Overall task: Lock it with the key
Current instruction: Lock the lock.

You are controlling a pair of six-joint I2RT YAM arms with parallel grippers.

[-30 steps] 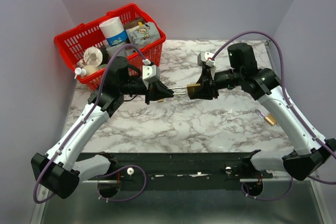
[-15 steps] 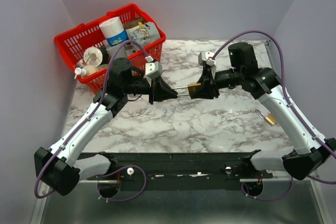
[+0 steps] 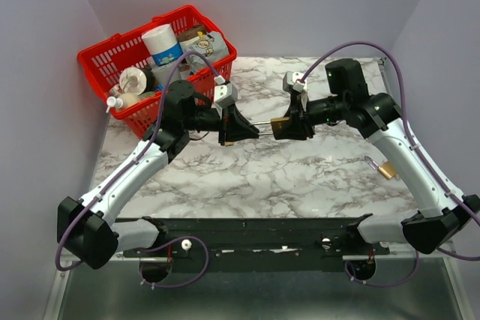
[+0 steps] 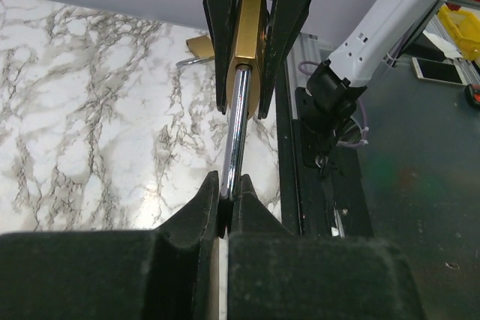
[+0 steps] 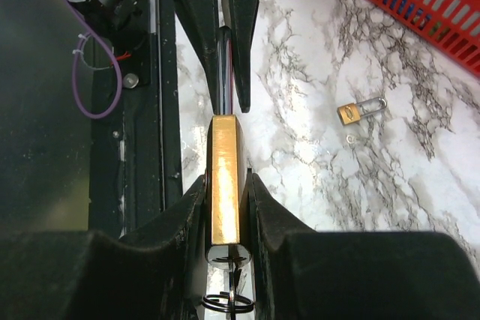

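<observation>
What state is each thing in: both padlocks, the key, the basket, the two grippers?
Large brass padlock, held level in the air.
Long steel shackle, clamped; locked or not, cannot tell.
Key with black ring, at the padlock's end, mostly hidden.
Left gripper, shut on the shackle.
Right gripper, shut on the padlock.
Small brass padlock, lying flat on the marble table.
Red plastic basket, upright, filled.

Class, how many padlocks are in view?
3: one padlock between left claw and right claw; second padlock beside right arm; third padlock toward the basket. More may hide.
</observation>
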